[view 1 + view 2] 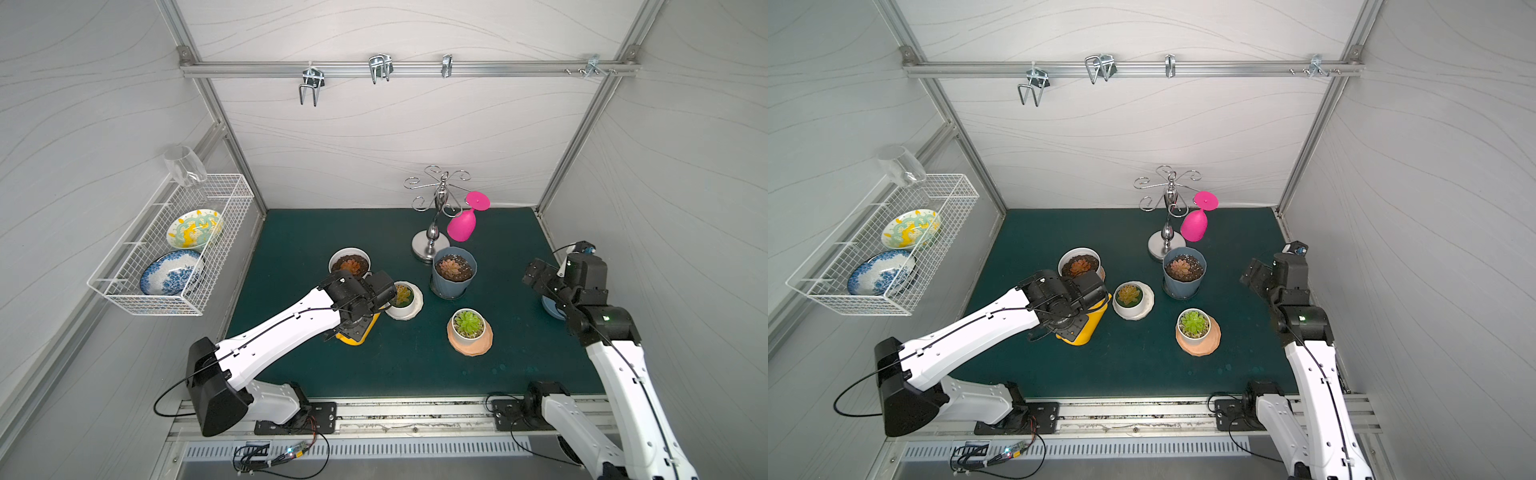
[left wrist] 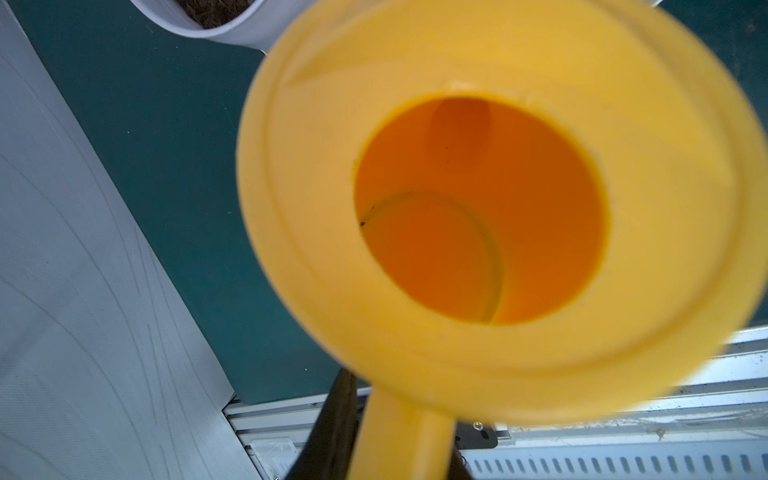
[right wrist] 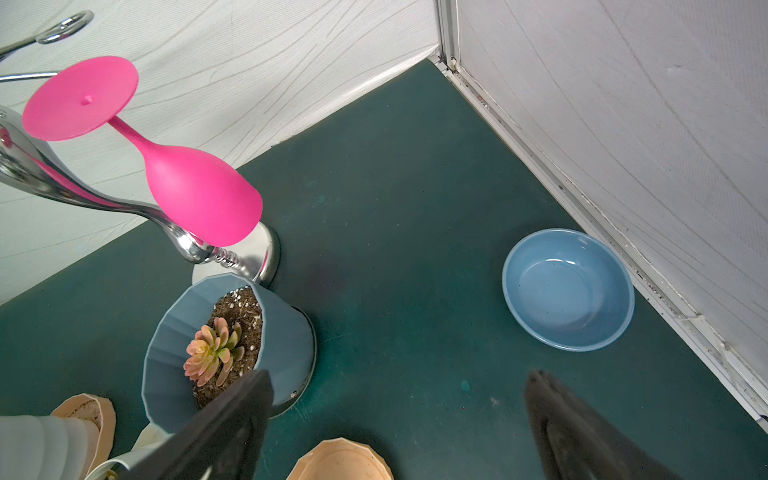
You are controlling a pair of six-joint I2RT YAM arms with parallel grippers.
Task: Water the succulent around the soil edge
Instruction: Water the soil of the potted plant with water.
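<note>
My left gripper [image 2: 400,451] is shut on the handle of a yellow watering can [image 2: 478,208]. The can [image 1: 358,332] hangs tilted over the green mat, largely hidden under my left wrist in both top views. Its upper end [image 1: 1105,300] reaches close to a small white pot holding a yellow-orange succulent [image 1: 402,295] on a white saucer. The spout tip is hidden. My right gripper [image 3: 399,399] is open and holds nothing, raised at the right side [image 1: 536,277] near the blue bowl [image 3: 232,345].
Other potted succulents: a reddish one in a white pot [image 1: 350,264], a pink one in the blue pot [image 1: 454,268], a green one on a peach saucer [image 1: 469,326]. A blue bowl [image 3: 567,291] sits by the right wall. A chrome rack [image 1: 432,232] carries a pink glass [image 1: 462,227]. A wire basket [image 1: 124,291] hangs left.
</note>
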